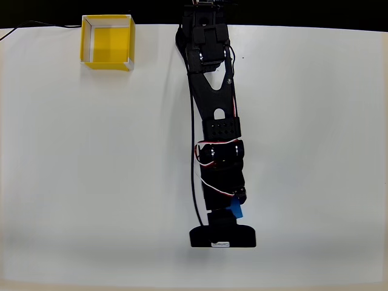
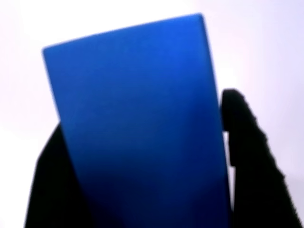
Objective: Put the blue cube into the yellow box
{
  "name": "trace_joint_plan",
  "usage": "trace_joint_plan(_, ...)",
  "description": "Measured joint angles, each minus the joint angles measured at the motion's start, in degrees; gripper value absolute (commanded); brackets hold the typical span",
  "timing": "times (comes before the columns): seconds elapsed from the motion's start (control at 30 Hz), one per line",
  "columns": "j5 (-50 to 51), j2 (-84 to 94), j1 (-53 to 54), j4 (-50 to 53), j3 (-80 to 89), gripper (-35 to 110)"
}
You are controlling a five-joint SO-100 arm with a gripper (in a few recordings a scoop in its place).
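The blue cube (image 2: 137, 123) looms very close in the wrist view, with black fingers (image 2: 247, 156) pressed against its left and right sides. From overhead, just a small blue corner of the cube (image 1: 236, 210) peeks out beside the black arm, near the table's front. My gripper (image 1: 227, 212) is shut on it. The yellow box (image 1: 107, 42) stands open-topped at the table's far left edge, well away from the gripper.
The black arm (image 1: 215, 103) stretches from its base at the back edge down the middle of the white table (image 1: 315, 151). A thin black cable (image 1: 195, 176) runs along the arm's left side.
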Motion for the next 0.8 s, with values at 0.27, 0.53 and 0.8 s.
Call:
trace_joint_plan(0.27, 1.6, 1.4, 19.3, 18.2, -11.7, 16)
trace_joint_plan(0.53, 3.6, 2.5, 39.3, 31.5, -15.9, 16)
trace_joint_plan(0.8, 4.0, 9.5, 56.1, 31.7, -13.6, 16)
